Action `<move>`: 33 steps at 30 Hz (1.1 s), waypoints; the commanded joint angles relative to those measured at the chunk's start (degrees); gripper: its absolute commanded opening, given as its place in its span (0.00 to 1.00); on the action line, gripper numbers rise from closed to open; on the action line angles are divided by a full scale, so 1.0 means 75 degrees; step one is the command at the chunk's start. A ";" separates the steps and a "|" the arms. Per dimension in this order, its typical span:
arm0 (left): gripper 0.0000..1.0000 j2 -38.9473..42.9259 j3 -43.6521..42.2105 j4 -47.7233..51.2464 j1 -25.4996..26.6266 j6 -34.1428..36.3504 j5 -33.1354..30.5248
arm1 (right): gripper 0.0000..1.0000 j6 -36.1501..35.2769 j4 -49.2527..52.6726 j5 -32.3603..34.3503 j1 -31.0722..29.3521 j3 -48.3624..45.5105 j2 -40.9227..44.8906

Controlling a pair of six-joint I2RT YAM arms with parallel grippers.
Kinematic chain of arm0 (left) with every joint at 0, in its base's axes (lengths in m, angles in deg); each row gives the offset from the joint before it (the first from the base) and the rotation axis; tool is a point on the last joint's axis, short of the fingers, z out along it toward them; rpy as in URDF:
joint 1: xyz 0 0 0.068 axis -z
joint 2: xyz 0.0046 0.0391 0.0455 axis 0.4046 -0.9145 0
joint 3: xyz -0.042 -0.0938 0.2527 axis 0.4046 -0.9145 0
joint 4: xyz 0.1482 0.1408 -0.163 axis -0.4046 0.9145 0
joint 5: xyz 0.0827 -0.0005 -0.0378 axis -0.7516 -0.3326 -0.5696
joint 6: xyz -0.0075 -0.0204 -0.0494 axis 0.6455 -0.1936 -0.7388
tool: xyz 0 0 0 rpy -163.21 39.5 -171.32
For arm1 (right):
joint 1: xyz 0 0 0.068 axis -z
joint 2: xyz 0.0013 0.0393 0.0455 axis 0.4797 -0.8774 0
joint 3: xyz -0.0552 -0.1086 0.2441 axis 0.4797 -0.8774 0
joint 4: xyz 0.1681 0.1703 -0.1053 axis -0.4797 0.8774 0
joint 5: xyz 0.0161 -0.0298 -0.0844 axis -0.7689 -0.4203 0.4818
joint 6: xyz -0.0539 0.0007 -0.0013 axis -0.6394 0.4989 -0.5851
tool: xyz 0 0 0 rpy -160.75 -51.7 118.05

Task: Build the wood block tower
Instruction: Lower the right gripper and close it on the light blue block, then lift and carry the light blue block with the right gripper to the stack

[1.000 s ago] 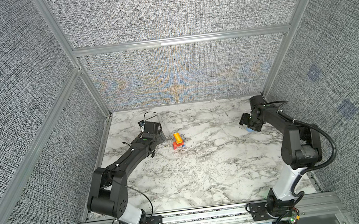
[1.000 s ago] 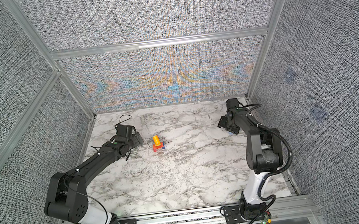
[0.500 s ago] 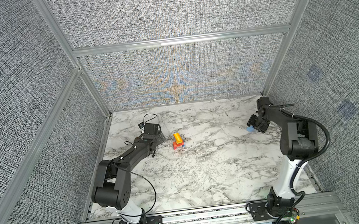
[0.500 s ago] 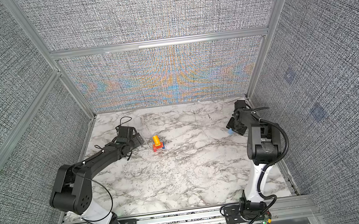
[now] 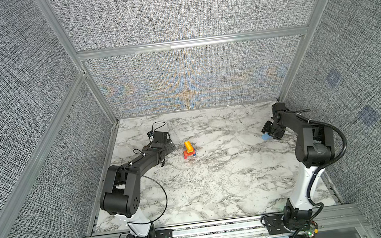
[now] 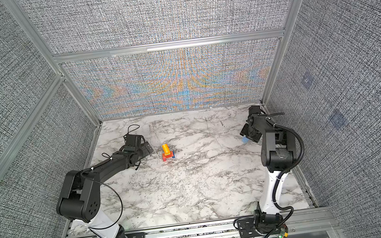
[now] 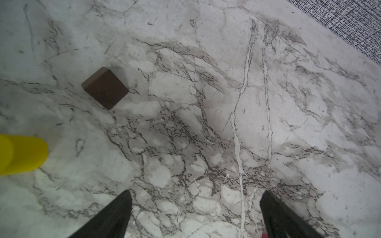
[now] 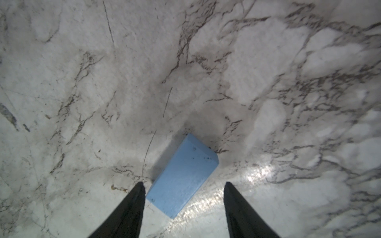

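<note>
Marble desk [image 5: 217,183] is looking mostly bare in both top views. The tower [image 5: 189,149] is standing left of the middle, only red and blue under orange-yellow, so I'd say plenty is left.

Left wrist view: left gripper [image 7: 195,193] is hanging spread wide and empty, with a brown block [image 7: 105,90] lying loose nearby.

Right wrist view: right gripper [image 8: 183,183] is straddling the light blue block [image 8: 182,175] near the desk's right edge, jaws apart, not pinching yet.

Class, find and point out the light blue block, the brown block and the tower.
light blue block [image 8: 182,177], right wrist view, middle of its top face.
brown block [image 7: 106,90], left wrist view, middle of its top face.
tower [image 5: 188,145], in a top view, its orange upper block.
</note>
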 commanded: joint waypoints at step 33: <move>0.99 0.0487 -0.0198 0.0141 -0.0114 -0.0190 0.0438 | 0.21 -0.0216 0.0298 -0.0303 -0.0275 -0.0204 0.0054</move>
